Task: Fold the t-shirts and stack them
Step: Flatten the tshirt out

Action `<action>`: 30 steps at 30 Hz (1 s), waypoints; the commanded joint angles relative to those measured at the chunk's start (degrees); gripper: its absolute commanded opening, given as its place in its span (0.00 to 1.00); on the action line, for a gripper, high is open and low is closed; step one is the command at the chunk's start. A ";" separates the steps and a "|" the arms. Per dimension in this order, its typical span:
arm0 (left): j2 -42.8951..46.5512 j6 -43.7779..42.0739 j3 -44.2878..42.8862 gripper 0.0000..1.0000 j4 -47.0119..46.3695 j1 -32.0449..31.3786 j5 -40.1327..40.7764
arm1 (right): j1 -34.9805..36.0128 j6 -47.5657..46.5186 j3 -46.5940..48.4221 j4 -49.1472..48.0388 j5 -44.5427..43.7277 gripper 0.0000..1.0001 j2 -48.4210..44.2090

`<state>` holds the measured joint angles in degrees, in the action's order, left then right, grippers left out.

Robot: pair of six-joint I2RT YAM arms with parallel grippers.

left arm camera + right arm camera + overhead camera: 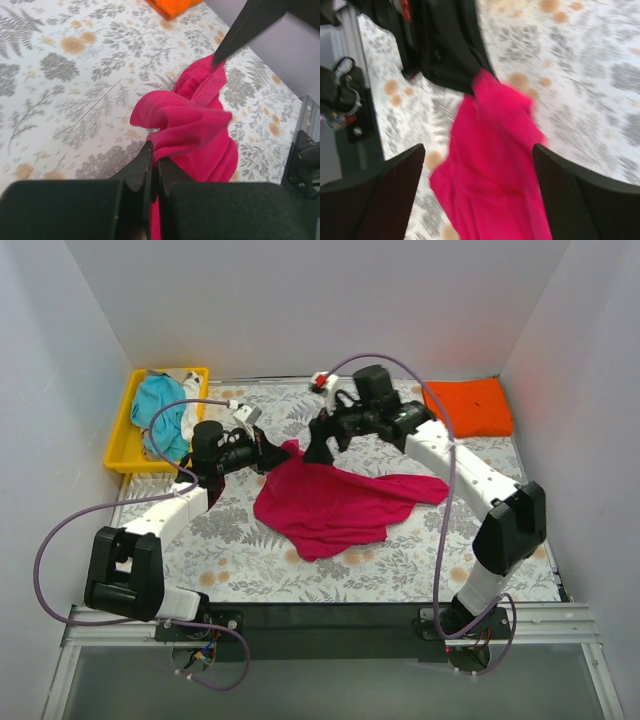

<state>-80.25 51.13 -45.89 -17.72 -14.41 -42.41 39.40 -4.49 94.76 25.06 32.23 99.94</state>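
My left arm is raised, the left gripper [152, 161] pinching a corner of the magenta shirt [335, 502], which lies crumpled on the counter [420, 565]. My right arm bends inward, and the right gripper [318, 447] is spread wide beside that corner.

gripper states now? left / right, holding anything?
Left gripper: closed on the magenta t-shirt.
Right gripper: open, jaws wide apart, nothing gripped.
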 commanded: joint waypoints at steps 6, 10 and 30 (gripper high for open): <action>4.57 -7.10 -0.34 0.00 10.07 7.90 -1.71 | -25.75 -24.13 -5.63 15.88 2.15 0.88 -14.77; 1.24 -8.42 -3.50 0.00 11.29 10.72 -3.11 | -32.35 -38.79 -16.43 18.01 -3.13 0.83 -18.02; -8.69 -12.90 -11.85 0.00 15.25 12.13 -5.05 | -42.92 -61.68 -15.83 13.44 -8.32 0.61 0.43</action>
<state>-88.47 39.38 -54.89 -3.20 -2.44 -46.09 -3.97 -59.66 76.71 40.80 24.32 99.31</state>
